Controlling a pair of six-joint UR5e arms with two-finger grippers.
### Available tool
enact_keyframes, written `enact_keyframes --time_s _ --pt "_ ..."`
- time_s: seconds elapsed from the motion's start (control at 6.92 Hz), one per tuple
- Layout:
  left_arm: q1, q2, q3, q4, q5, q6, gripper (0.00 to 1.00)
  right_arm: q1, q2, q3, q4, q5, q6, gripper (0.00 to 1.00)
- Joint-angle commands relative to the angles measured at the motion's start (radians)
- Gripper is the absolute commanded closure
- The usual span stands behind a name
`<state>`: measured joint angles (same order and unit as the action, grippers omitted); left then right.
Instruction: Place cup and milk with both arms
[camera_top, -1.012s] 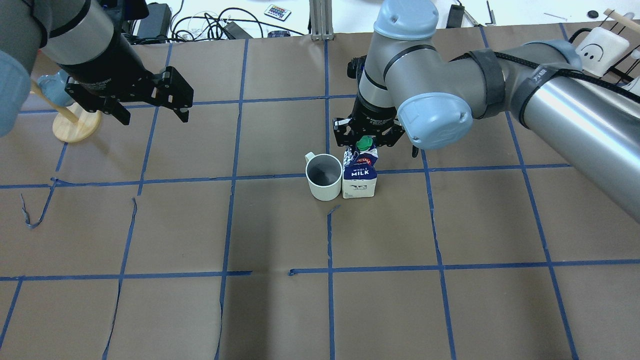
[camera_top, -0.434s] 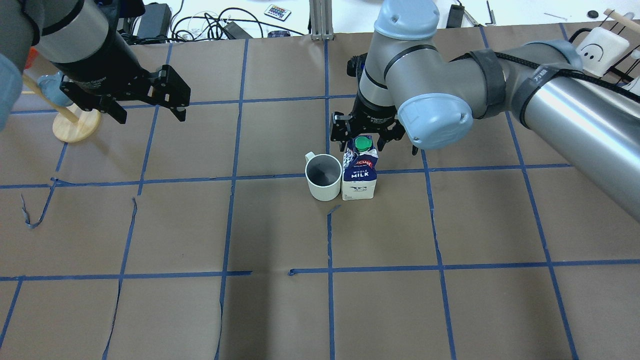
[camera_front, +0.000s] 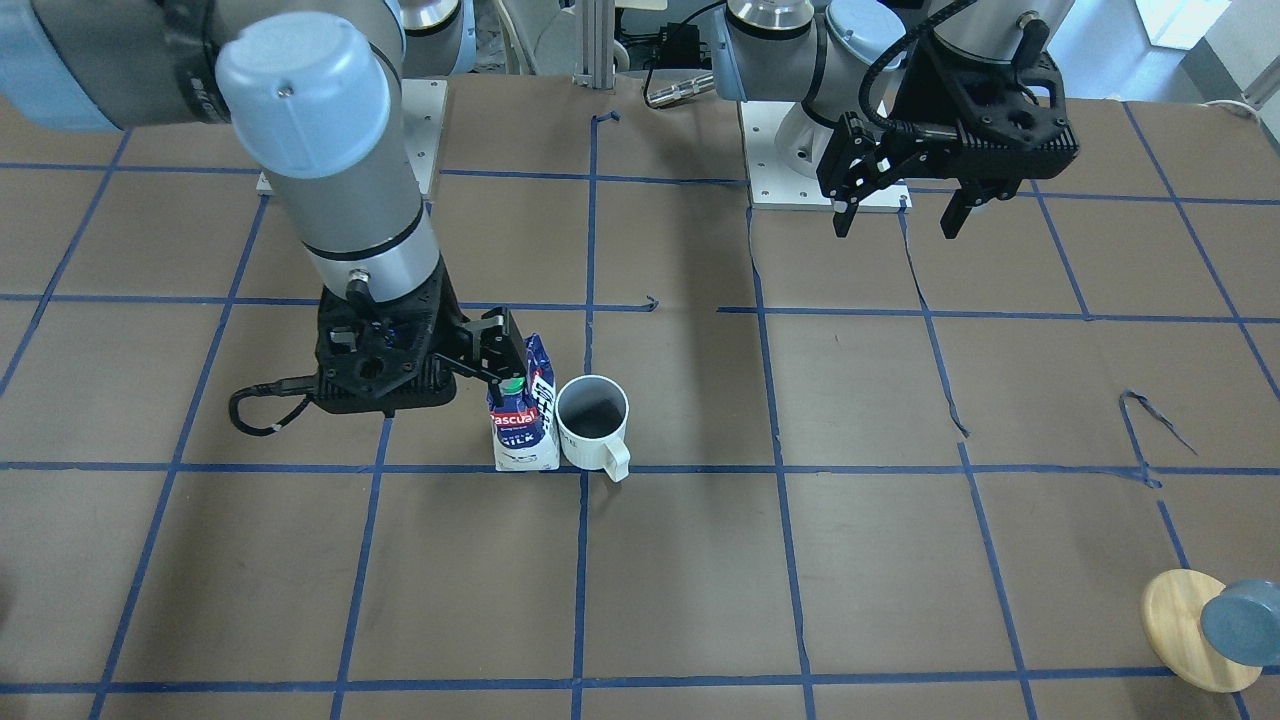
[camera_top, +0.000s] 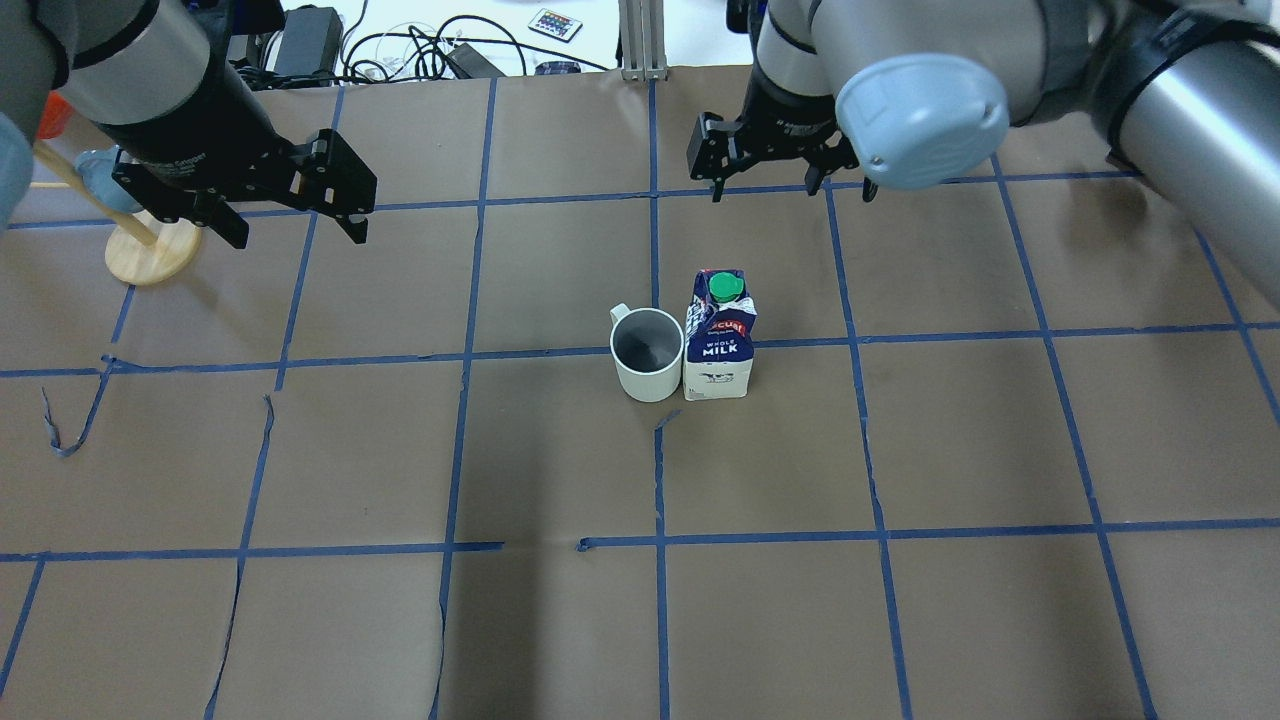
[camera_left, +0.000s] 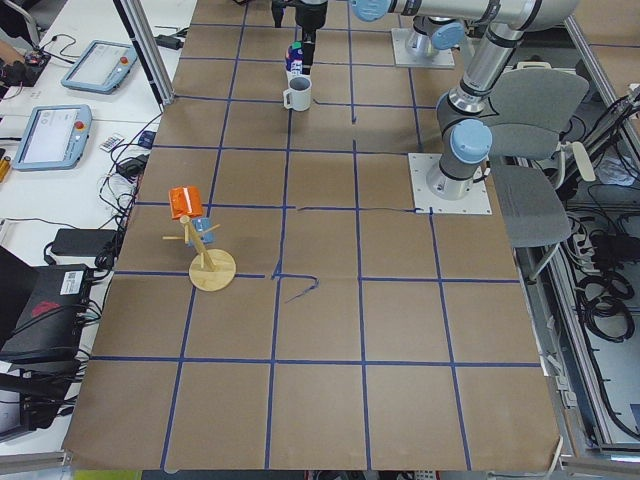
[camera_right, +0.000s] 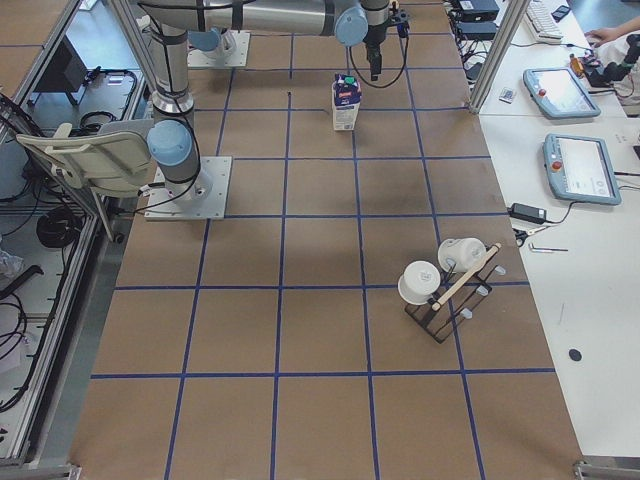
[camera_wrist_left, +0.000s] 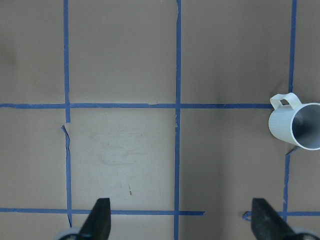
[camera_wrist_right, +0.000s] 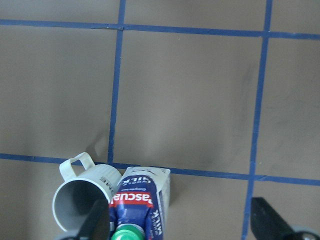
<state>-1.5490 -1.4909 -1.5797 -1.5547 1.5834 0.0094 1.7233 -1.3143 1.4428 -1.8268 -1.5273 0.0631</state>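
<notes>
Standing upright at the centre of the overhead view, the milk carton (camera_top: 718, 335) and the cup (camera_top: 647, 352) rest side by side on the counter (camera_top: 560, 620), touching or very nearly so. The cup is on the carton's left, its handle pointing toward the upper left. The carton's green cap (camera_top: 724, 287) faces up.

The right arm's fingers (camera_top: 705, 155) are spread apart and hold nothing. In the overhead view they sit in the upper middle of the frame, clear of the carton. From the front-facing camera they appear close beside the carton's top. The right wrist view shows them at the two bottom corners, with carton and cup at the lower left edge.

The left arm's fingers (camera_top: 352, 205), at the upper left of the overhead view, are likewise spread wide and empty. They are high above the table, far from a wooden stand (camera_top: 152, 250) at the left edge. In the left wrist view the cup lies at the right edge.
</notes>
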Motion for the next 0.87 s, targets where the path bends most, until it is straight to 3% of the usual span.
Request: enact_keyframes --time_s 0.0,0.29,0.72 --pt "0.0 0.004 -0.006 -0.001 0.003 0.0 0.0 -0.117 -0.089 -0.004 0.047 -0.008 -0.159 0.0" --pt "0.0 0.009 -0.014 -0.001 0.003 0.0 0.0 -0.122 -0.244 0.109 0.127 -0.01 -0.155 0.0" --pt "0.0 0.009 -0.016 0.001 0.007 -0.002 0.0 -0.117 -0.252 0.131 0.133 -0.004 -0.166 0.0"
